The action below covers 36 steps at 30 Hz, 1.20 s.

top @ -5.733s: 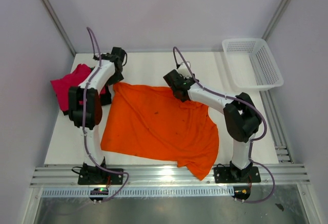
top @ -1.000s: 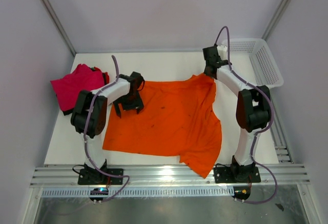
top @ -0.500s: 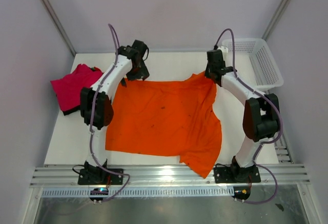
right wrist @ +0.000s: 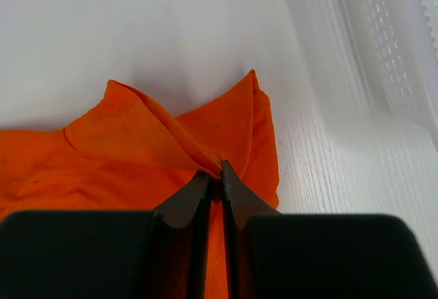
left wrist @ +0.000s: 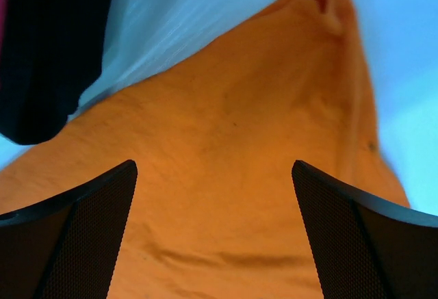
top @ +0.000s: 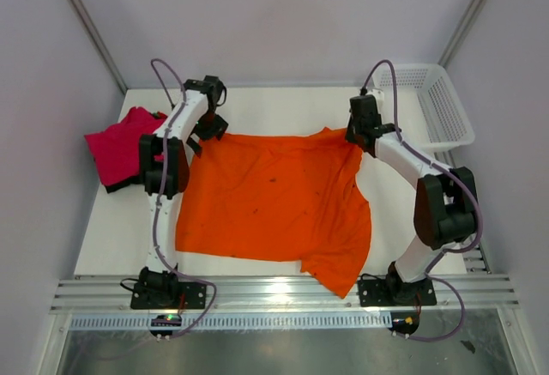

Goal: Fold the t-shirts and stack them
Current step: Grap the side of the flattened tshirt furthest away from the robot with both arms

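Observation:
A bright orange t-shirt (top: 274, 199) lies spread over the middle of the table. My right gripper (top: 353, 135) is shut on a pinched fold at its far right corner (right wrist: 220, 165). My left gripper (top: 199, 139) hangs open over the shirt's far left corner, and orange cloth (left wrist: 219, 196) fills the gap between its wide-apart fingers (left wrist: 89, 217). A magenta-pink t-shirt (top: 120, 143) lies bunched at the table's left edge, with black cloth (top: 116, 188) peeking from under it; dark cloth (left wrist: 48, 46) also shows at the upper left of the left wrist view.
A white mesh basket (top: 422, 105) stands at the back right, its wall (right wrist: 383, 46) visible beside the right gripper. The shirt's front right corner (top: 334, 281) hangs over the metal rails (top: 274, 293) at the near edge.
The left gripper swung from the shirt's left side up to the back and now sits over the far left corner. The right gripper is now shut on the far right corner, drifting slightly forward.

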Available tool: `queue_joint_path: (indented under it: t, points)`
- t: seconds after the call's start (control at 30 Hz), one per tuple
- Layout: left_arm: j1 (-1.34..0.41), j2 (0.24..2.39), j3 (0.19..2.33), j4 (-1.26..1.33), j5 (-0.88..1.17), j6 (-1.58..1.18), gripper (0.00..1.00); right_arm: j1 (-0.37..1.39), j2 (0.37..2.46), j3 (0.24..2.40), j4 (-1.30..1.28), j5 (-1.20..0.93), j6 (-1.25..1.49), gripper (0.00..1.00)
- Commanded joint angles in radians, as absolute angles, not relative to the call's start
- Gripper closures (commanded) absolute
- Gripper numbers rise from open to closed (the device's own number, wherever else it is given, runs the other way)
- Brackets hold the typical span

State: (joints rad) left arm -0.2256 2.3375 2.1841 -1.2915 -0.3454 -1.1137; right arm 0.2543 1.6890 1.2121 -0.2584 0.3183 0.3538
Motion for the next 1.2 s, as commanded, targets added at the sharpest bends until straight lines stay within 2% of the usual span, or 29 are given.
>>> queue_joint_path:
  t: [0.0, 0.23, 0.4, 0.67, 1.17]
  points:
    - [-0.232, 2.35, 2.145, -1.26, -0.279, -1.25, 0.03, 0.256, 1.62, 1.203, -0.207, 0.311, 0.357, 0.87]
    - [-0.232, 2.316, 2.037, -0.977, -0.216, -1.272, 0.03, 0.256, 1.586, 1.181, -0.207, 0.298, 0.35, 0.87]
    - [-0.23, 2.299, 2.066, -0.842, -0.206, -1.244, 0.03, 0.256, 1.582, 1.161, -0.213, 0.293, 0.347, 0.87]
    - [-0.203, 2.315, 2.134, -0.819, -0.17, -1.267, 0.04, 0.256, 1.609, 1.163, -0.222, 0.295, 0.337, 0.87]
    - [-0.167, 2.385, 2.082, -0.877, -0.281, -1.247, 0.07, 0.256, 1.625, 1.184, -0.256, 0.307, 0.328, 0.87]
